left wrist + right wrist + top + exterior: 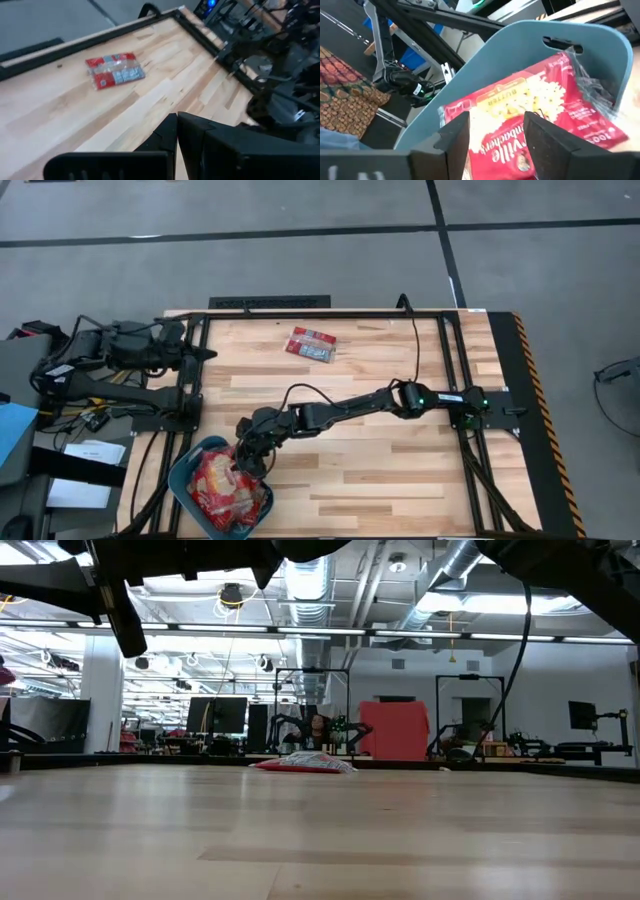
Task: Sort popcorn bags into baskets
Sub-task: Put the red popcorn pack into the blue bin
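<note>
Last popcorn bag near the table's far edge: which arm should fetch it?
Probably the left. The left gripper is parked at the table's left edge, jaws shut. The right gripper hangs open over the teal basket, busy there. The loose popcorn bag lies near the table's far edge.

The right arm reaches long and low across the table from its mount, elbow nearly straight, wrist bent down. Its gripper [247, 463] hangs with fingers [455, 135] parted. The left arm waits folded back at its mount, its gripper [205, 354] closed.
</note>
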`<state>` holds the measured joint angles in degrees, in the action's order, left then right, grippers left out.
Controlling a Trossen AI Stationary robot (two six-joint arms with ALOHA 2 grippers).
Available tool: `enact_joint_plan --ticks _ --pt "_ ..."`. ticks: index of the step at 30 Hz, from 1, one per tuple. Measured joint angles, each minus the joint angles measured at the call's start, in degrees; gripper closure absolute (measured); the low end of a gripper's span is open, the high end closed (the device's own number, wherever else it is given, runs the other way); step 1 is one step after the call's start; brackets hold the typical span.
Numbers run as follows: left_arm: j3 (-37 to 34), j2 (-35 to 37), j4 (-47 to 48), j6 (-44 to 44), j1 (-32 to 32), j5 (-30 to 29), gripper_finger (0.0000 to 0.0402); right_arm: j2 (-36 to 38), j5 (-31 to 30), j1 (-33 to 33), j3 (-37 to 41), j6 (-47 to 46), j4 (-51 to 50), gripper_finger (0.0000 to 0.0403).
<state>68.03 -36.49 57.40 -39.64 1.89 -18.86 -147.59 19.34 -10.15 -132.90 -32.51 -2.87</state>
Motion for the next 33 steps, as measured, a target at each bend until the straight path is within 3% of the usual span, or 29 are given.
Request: enact_joint_plan --ticks 5,12,16,21,24,29,33 --pt "-2.8 -0.3 0.1 -1.7 0.0 0.5 0.0401 1.4 0.5 2.0 0.0 0.0 -6.6 0.0216" --pt "-4.3 -2.1 -1.3 -2.2 0.0 -2.0 0.0401 11.4 0.4 8.3 0.0 7.4 -27.2 0.0241" --pt "-4.4 -5.9 -2.7 -2.5 0.0 -7.5 0.0402 18.9 -8.1 11.6 0.0 15.9 -43.5 0.0253" --pt "-4.4 -15.8 -12.4 5.6 2.9 -10.3 0.0391 27.7 -21.8 16.5 0.0 23.9 -59.3 0.0266" --pt "-4.4 -23.2 -17.8 8.9 9.2 -4.2 0.0368 32.0 -24.4 19.8 0.0 26.7 -68.1 0.0271" --pt "-4.4 -36.2 -34.2 15.1 20.3 13.5 0.0327 37.1 -26.2 27.0 0.0 30.6 -75.3 0.0274" --pt "-4.3 -45.6 -44.0 16.3 27.2 19.1 0.0306 39.2 -25.2 32.7 0.0 34.5 -77.0 0.0273"
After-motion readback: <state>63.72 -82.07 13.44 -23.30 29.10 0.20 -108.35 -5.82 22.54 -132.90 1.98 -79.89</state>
